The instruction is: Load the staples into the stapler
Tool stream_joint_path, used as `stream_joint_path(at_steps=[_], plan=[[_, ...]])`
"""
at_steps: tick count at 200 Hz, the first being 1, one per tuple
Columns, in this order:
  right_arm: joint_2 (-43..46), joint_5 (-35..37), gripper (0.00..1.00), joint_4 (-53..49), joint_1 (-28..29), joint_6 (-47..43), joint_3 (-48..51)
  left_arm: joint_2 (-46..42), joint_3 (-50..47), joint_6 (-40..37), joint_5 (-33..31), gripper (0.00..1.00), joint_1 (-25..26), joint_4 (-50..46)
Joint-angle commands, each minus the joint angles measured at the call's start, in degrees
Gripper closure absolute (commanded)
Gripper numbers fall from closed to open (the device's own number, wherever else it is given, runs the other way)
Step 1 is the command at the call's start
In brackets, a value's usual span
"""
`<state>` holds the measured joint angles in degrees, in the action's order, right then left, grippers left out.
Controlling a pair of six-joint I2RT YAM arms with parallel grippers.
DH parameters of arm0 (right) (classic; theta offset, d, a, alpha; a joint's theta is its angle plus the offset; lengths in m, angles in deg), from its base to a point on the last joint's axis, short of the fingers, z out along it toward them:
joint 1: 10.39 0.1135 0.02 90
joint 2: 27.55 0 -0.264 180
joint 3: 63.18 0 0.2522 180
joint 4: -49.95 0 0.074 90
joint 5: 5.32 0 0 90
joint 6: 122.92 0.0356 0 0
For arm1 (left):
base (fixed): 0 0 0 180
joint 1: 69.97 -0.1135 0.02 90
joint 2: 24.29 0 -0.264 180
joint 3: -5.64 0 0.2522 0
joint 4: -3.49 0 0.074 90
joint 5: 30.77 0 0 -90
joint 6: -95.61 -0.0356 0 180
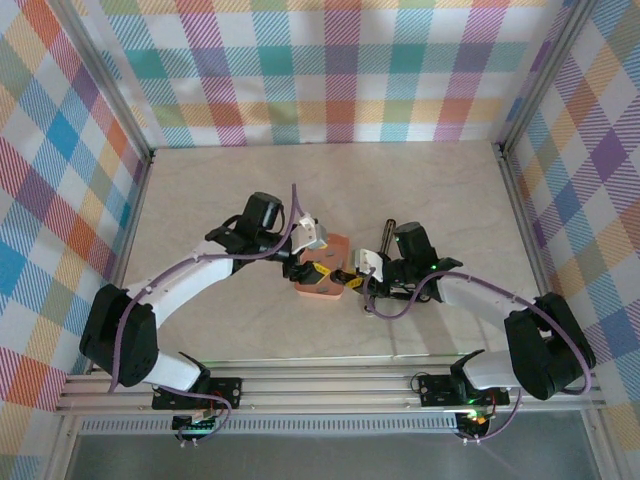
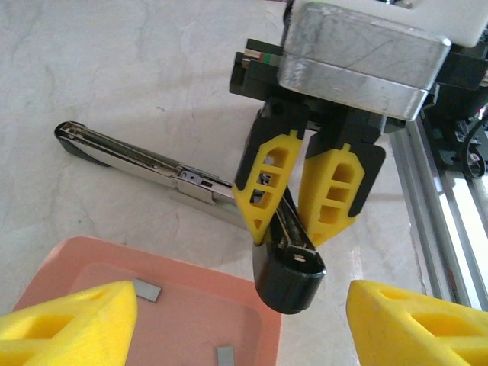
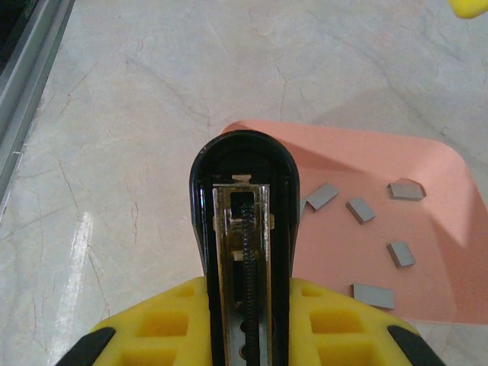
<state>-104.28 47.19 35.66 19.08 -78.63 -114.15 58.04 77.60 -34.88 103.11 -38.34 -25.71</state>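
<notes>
Staples (image 3: 360, 209) lie loose in the pink tray (image 3: 427, 164), five small grey strips scattered well apart, none of them lifted yet. Beside the tray's near corner stands the stapler (image 3: 244, 164), swung open, its chrome base flat on the tabletop (image 3: 152, 114) and its black-capped upper arm raised.

The right pincer (image 2: 288, 225) is clamped tight on that upper arm, yellow fingers pressing from both sides, so the feed channel (image 3: 245, 229) faces up with its spring (image 3: 245, 252) showing. The channel looks empty from here, though its lower end is hidden behind the fingers, so I can't be sure.

Over on the other side, the left pincer (image 2: 242, 316) hangs above the tray with its fingers spread wide and nothing between them. So the job in hand, as I read it, is to close the left pincer on the stapler's held end.

- To do the pick well later, choose a strip lying clear of the tray wall and of its neighbours.
- Come straight down with a finger on each long side and close gently, since a strip this thin will skate or flip if nudged from one side.
- Carry it level, line it up with the channel, and set it in legs down.
- The right arm's part is simply to stay firm, because any wobble in the stapler will spoil the drop.
</notes>
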Motion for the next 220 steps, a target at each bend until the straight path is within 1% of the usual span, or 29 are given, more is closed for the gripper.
stream_joint_path(at_steps=[1,25,108,143,169,220], plan=[[-1.1,-4.5,0.84,-1.1,1.0,-2.6,-1.5,-1.2,-1.2,-3.9,0.8,0.28,1.2,-2.5],[-1.2,-4.7,0.84,-1.0,1.3,-3.2,-1.2,-0.8,-0.9,-5.0,1.1,0.28,1.9,-3.3],[-0.8,-6.5,0.85,-2.9,2.5,-5.2,-1.2,0.0,-1.0,-7.2,3.4,0.3,2.1,-5.5],[-1.0,-5.9,0.86,-1.1,2.8,-3.7,-0.9,0.7,-0.5,-9.0,3.7,0.3,2.4,-7.4],[-1.3,-6.9,0.86,1.3,2.8,-1.4,-0.8,1.4,-0.1,-11.0,2.4,0.31,3.2,-10.0],[-1.1,-8.4,0.86,1.7,3.4,-0.7,-1.0,2.5,-1.9,-8.8,-0.6,0.33,3.9,-5.5]])
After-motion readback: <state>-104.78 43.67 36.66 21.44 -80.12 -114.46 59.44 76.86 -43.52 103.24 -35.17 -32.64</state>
